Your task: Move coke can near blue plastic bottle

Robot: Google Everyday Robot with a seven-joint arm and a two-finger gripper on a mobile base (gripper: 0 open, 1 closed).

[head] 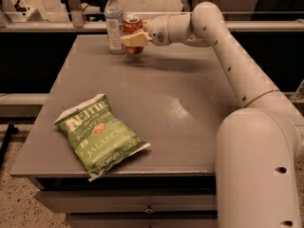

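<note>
Gripper (pixel 133 38) at far end of bench (pixel 190 103), reaching in from right, fingers opening around middle of coke can (pixel 131 24). Can upright between fingers, silver top visible above them, red base below; cannot tell whether base touches bench. Blue plastic bottle (pixel 114 22) upright just beside can on its left, taller than can, narrow gap between. White arm (pixel 228 56) stretches back toward near right. Green chip bag (pixel 99 134) flat near front left, well apart. Count: one can, one bottle, one bag.
</note>
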